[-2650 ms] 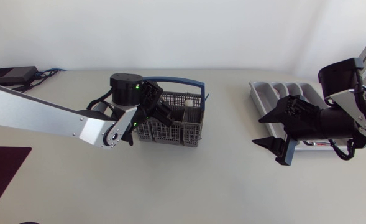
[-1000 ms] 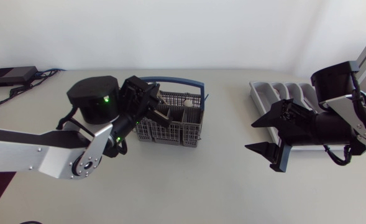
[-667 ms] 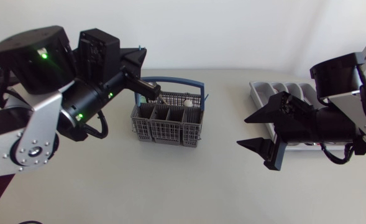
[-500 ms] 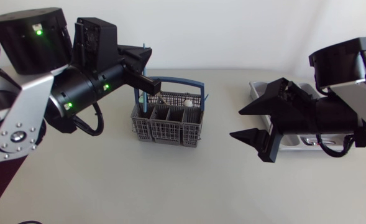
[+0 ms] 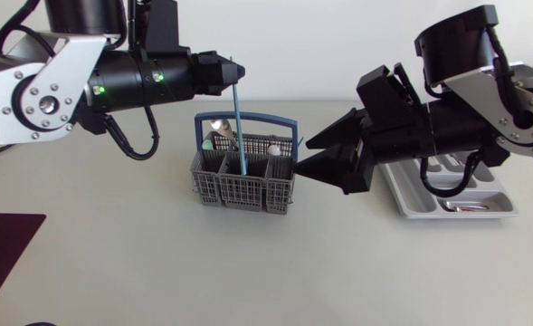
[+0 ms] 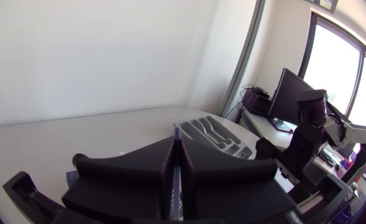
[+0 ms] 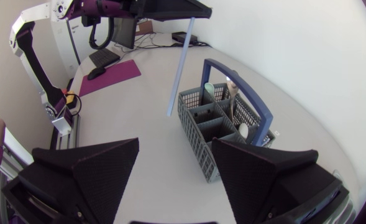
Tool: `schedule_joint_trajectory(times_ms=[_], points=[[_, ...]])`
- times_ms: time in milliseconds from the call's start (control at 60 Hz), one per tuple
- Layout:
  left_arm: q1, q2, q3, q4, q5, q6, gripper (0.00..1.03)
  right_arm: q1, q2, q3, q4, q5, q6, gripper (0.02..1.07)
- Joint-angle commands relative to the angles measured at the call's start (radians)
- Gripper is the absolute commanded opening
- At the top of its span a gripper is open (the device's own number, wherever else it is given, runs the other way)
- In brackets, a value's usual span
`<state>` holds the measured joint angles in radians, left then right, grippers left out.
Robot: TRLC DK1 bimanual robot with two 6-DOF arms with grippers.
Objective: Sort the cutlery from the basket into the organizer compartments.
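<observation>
Between the clenched fingers of the left gripper (image 5: 234,71) a blue stick-like utensil (image 5: 239,127) hangs down over the basket (image 5: 244,186); the right gripper (image 5: 299,155) gapes beside it. Extraction seems finished; next comes handing it to the right gripper.

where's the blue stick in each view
Head view: stick upright, crossing the basket, top in the left gripper.
Left wrist view: stick clamped between that arm's own fingers.
Right wrist view: stick hanging beside the basket.
Shared landmark: the left gripper, shut on its top.
</observation>
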<state>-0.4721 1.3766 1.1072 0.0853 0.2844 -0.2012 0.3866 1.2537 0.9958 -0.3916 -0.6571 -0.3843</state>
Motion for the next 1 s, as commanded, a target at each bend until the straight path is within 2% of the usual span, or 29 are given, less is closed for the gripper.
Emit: schedule_joint_trajectory(times_ms=[0,233,367,483,683,733,850,983], points=[[0.006,0.039,0.052,-0.005,0.030,-0.066,0.03,0.024,0.041,0.050,0.025,-0.026,0.082,0.86],[-0.007,0.058,0.066,-0.009,0.030,-0.096,0.04,0.074,0.107,0.116,0.108,-0.033,0.206,0.85],[-0.014,0.064,0.071,-0.009,0.030,-0.109,0.03,0.092,0.161,0.156,0.143,-0.033,0.249,0.78],[-0.023,0.070,0.077,-0.015,0.030,-0.116,0.03,0.109,0.202,0.170,0.181,-0.021,0.274,0.78],[-0.036,0.070,0.083,-0.022,0.030,-0.118,0.04,0.118,0.259,0.205,0.211,0.001,0.294,0.61],[-0.036,0.070,0.083,-0.022,0.030,-0.121,0.04,0.120,0.265,0.214,0.211,0.001,0.297,0.60],[-0.039,0.070,0.082,-0.022,0.032,-0.126,0.04,0.132,0.285,0.234,0.211,0.011,0.309,0.41],[-0.040,0.067,0.082,-0.022,0.033,-0.133,0.04,0.147,0.302,0.242,0.211,0.013,0.309,0.26]])
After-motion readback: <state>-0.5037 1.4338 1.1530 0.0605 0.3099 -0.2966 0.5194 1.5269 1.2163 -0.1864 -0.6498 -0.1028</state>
